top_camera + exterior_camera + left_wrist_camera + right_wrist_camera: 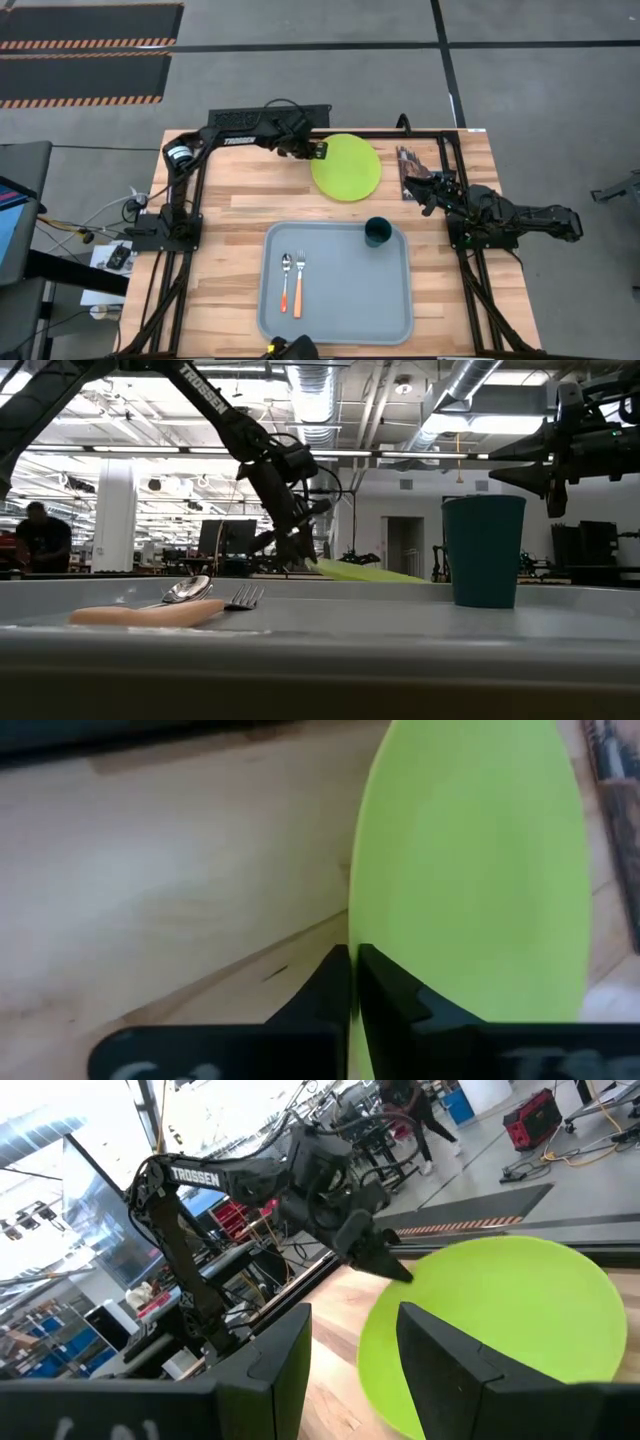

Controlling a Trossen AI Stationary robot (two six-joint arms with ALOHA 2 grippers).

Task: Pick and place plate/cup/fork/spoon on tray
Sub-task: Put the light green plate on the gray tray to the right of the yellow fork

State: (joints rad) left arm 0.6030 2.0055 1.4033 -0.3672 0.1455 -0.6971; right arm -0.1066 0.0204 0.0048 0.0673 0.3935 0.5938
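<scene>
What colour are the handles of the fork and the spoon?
Orange on both the fork and the spoon; the high view shows it best.

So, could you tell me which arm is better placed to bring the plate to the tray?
Left: its end effector is shut on the lime-green plate's rim; the right end effector hangs open beside it.

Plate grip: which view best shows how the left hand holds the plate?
The left wrist view: its fingers close on the rim of the plate. The high view shows the left hand at the plate's edge. The low view shows it edge-on; the right wrist view from afar.
</scene>
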